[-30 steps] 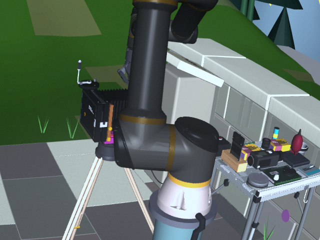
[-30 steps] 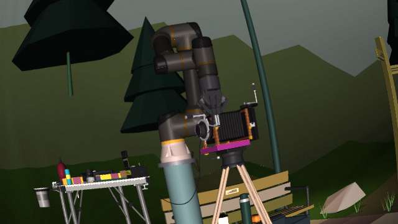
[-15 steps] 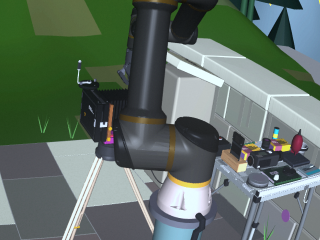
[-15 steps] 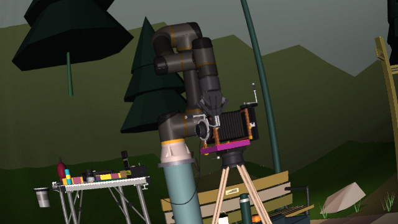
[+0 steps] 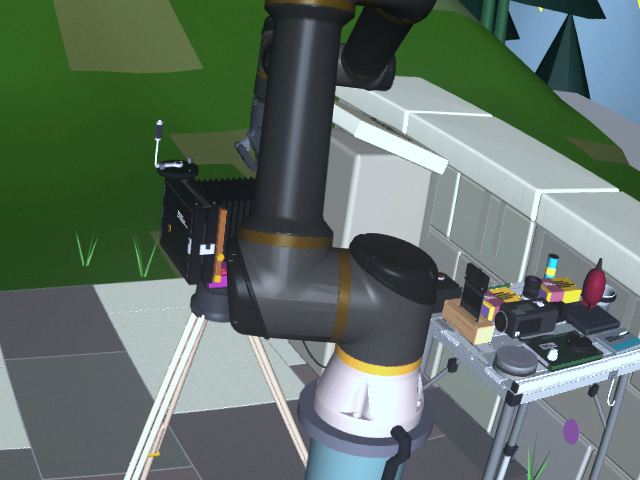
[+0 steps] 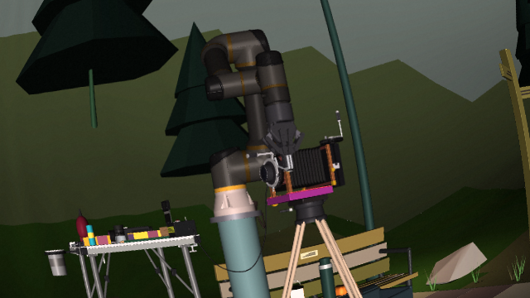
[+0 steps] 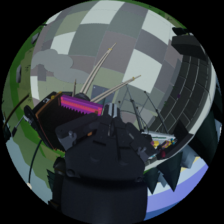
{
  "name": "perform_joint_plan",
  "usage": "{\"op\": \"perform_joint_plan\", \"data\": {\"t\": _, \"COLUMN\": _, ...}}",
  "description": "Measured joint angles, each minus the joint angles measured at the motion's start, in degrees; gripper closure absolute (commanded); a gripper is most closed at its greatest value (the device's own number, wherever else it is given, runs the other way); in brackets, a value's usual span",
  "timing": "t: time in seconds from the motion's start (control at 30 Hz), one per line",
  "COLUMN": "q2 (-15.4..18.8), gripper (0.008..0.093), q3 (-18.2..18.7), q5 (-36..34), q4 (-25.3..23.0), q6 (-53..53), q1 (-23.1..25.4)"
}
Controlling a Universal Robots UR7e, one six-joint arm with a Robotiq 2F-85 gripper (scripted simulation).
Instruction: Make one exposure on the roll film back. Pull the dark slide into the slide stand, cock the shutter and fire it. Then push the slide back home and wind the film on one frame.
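The view camera (image 6: 308, 169) stands on a wooden tripod (image 6: 306, 256) in the middle of the scene. Its black roll film back (image 5: 181, 232) carries a wind crank (image 5: 160, 150) on top. The lens and shutter (image 6: 271, 174) face the arm. My gripper (image 6: 286, 159) is fully closed and holds nothing. It points down at the top of the front standard, just above the lens. On the side table the dark slide (image 5: 474, 295) stands upright in the wooden slide stand (image 5: 468, 321).
Behind the camera rises a green hillside, and a pale stone wall (image 5: 496, 170) runs behind the side table (image 5: 537, 341). The table carries several film boxes, a red blower and other camera gear. A bench (image 6: 306, 265) sits behind the tripod.
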Motion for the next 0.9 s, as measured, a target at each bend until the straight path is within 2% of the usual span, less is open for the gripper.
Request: {"op": "perform_joint_plan", "data": {"t": 0.9, "q2": 0.4, "gripper": 0.0934, "q3": 0.3, "q5": 0.0, "q4": -0.7, "q6": 0.0, "q1": 0.0}}
